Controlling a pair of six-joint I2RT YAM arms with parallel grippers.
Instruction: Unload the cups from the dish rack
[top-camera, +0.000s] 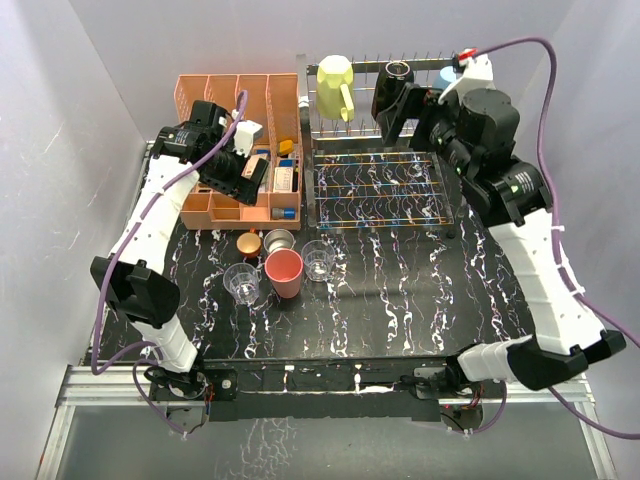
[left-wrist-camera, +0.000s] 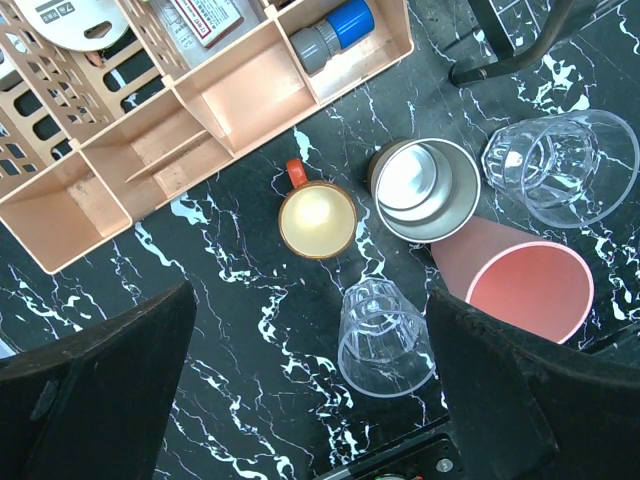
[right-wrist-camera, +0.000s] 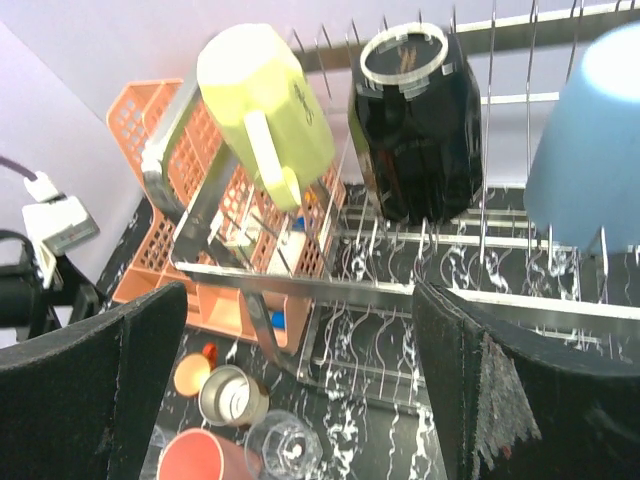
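Note:
The chrome dish rack (top-camera: 380, 190) stands at the back. Its upper rail holds a pale yellow mug (top-camera: 335, 85), a black mug (top-camera: 398, 80) and a light blue tumbler (top-camera: 447, 75), which also show in the right wrist view as the yellow mug (right-wrist-camera: 265, 100), the black mug (right-wrist-camera: 415, 120) and the blue tumbler (right-wrist-camera: 590, 150). My right gripper (top-camera: 412, 115) is open and empty just in front of the black mug. On the table stand a pink tumbler (left-wrist-camera: 525, 285), a steel cup (left-wrist-camera: 427, 190), an orange-red cup (left-wrist-camera: 317, 220) and two clear glasses (left-wrist-camera: 385, 335) (left-wrist-camera: 560, 165). My left gripper (left-wrist-camera: 310, 400) is open, high above them.
A peach slotted organizer (top-camera: 240, 120) with small bottles and boxes stands left of the rack, under my left wrist. The rack's lower wire tier (top-camera: 380, 180) holds nothing. White walls close in the back and both sides.

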